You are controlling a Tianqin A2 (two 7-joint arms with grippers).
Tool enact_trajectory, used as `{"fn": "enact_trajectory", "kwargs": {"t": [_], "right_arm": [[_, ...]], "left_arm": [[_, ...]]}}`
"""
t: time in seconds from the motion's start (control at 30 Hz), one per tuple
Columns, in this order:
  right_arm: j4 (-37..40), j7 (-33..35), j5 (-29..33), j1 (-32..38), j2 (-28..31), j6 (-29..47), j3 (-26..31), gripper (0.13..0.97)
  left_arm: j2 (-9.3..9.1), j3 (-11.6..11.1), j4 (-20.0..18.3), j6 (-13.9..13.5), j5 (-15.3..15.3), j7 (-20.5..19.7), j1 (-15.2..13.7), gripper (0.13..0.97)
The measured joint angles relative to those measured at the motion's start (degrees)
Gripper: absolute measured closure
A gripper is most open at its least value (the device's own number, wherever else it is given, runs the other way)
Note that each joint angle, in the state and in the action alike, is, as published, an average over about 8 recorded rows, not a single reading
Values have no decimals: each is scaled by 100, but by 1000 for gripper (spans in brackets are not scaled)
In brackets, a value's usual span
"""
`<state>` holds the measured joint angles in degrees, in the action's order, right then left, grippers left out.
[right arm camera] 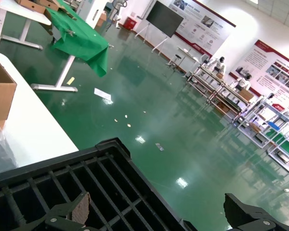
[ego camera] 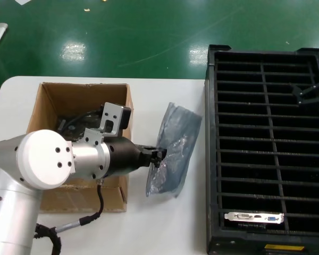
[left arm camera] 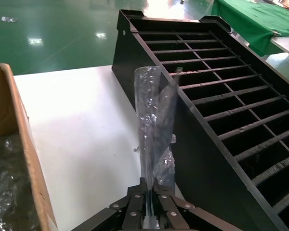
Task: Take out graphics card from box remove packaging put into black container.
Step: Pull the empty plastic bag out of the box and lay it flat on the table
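Observation:
My left gripper (ego camera: 158, 155) (left arm camera: 154, 185) is shut on the lower edge of the packaging (ego camera: 175, 149) (left arm camera: 154, 125), a crinkly grey-silver bag. The bag hangs above the white table between the box (ego camera: 34, 109) (left arm camera: 25, 144) and the black container (ego camera: 210, 159) (left arm camera: 197, 144) (right arm camera: 62, 168). The graphics card (ego camera: 255, 217) stands in the container's nearest slot, and only its silver bracket with a white and a blue port shows. My right gripper (ego camera: 310, 91) (right arm camera: 159, 209) hovers open over the container's far right corner, holding nothing.
More crinkly plastic and dark items (ego camera: 74, 125) (left arm camera: 5, 192) lie inside the box, partly hidden by my left arm. The white table (ego camera: 165, 223) ends at a green floor beyond. A yellow label (ego camera: 284, 248) marks the container's near wall.

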<state>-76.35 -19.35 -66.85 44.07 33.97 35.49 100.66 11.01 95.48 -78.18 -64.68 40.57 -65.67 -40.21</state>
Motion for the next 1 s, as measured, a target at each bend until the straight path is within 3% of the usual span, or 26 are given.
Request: {"fn": "enact_trajectory", "kwargs": {"t": [0.27,0.5,0.7,0.87,1.0], "right_arm": [[0,0,0,0,0,0,0,129],[0,0,0,0,0,0,0,129],[0,0,0,0,0,0,0,129],[0,0,0,0,0,0,0,129],[-18,21,-43,-53,-20,-42,-10,129]], "left_arm": [[50,66,-18,99,-69,-3,-24,874],[177,61,-310,146,-28,95,9,781],[567,-74,-1134,444,97,707,74,656],[915,-396,-1993,922,-259,1341,279,547],[1028,-594,-2313,1217,-436,1656,463,438]]}}
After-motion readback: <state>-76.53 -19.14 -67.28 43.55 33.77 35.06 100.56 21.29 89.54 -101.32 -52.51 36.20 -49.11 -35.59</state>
